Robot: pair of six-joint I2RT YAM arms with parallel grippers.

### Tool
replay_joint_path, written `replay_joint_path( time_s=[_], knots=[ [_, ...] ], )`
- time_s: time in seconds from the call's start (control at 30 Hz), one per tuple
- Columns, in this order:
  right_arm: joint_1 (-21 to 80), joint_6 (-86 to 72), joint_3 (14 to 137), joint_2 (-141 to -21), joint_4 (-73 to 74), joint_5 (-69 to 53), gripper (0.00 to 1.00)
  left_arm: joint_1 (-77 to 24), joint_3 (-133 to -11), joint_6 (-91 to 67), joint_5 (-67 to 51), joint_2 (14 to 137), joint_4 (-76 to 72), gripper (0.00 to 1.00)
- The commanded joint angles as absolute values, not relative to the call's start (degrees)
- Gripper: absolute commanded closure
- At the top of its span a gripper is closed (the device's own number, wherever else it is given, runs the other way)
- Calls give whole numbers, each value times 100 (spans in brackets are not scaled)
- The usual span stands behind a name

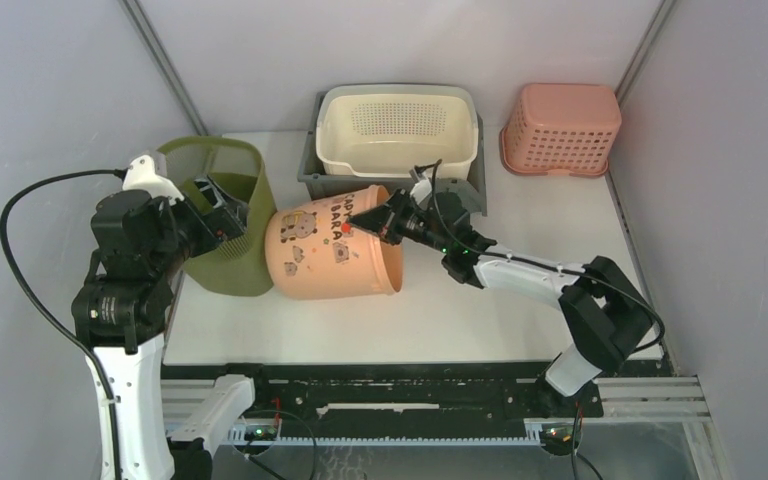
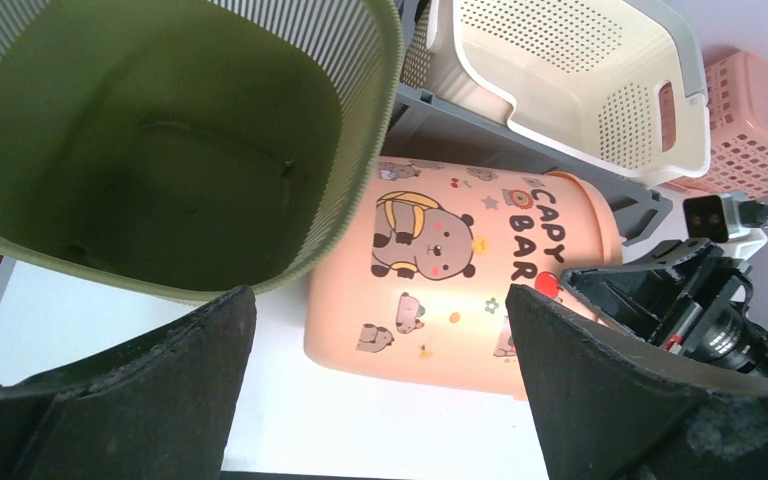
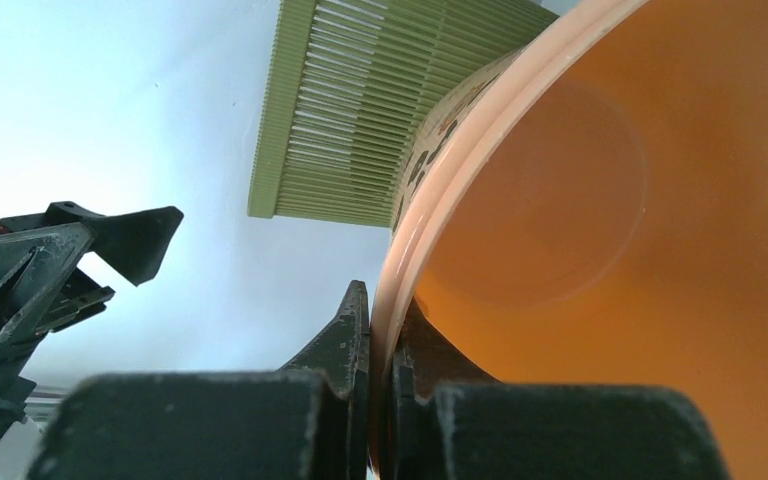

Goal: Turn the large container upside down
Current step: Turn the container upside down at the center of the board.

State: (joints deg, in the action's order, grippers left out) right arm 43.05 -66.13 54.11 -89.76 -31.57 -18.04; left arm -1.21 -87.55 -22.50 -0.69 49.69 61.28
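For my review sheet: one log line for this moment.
right gripper shut on peach bucket rim | bucket tipped sideways | left gripper open, empty

peach bucket (image 3: pixel 580 220) cropped by frame edges in right wrist view; its lettering partly hidden behind right gripper (image 1: pixel 365 220) from above

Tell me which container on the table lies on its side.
The peach bucket with bear pictures, its rim pinched by the right gripper. The green bin and cream basket open upward; the pink basket looks inverted.
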Motion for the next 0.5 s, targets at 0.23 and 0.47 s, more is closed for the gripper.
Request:
replay_joint_path(
  time_s=[0.23, 0.47],
  knots=[
    [4124, -7140, 5013, -8713, -4581, -2038, 100, -104, -8918, -2150, -616, 5068, 6154, 0],
    [4069, -6542, 4821, -8155, -3345, -2118, 100, -115, -8576, -2223, -1011, 4896, 5998, 0]
  ],
)
